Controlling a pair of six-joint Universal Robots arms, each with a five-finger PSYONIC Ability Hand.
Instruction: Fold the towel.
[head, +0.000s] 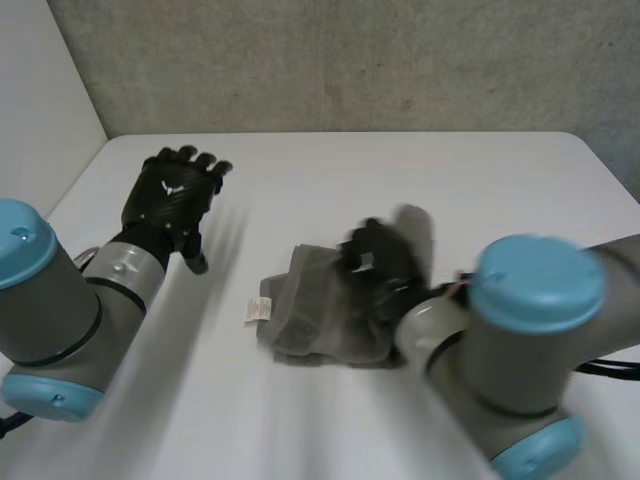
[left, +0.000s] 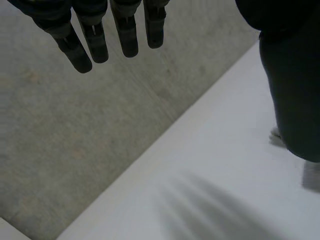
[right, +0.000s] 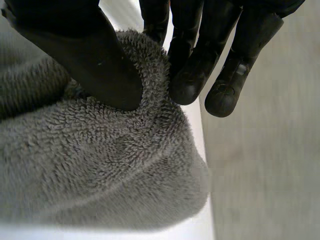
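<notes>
The grey terry towel (head: 310, 320) lies bunched mid-table (head: 420, 170), with a white label (head: 258, 308) at its 9 o'clock edge. The right wrist view shows the right hand (right: 85, 55) pinching a raised fold between thumb and fingers. At the towel's 10 o'clock, the left hand (head: 170, 195) holds nothing, fingers straight and apart.

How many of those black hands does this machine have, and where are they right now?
2. The left hand is over the white table, fingers straight, apart from the grey towel. The right hand is on the towel, pinching a fold between thumb and fingers.
</notes>
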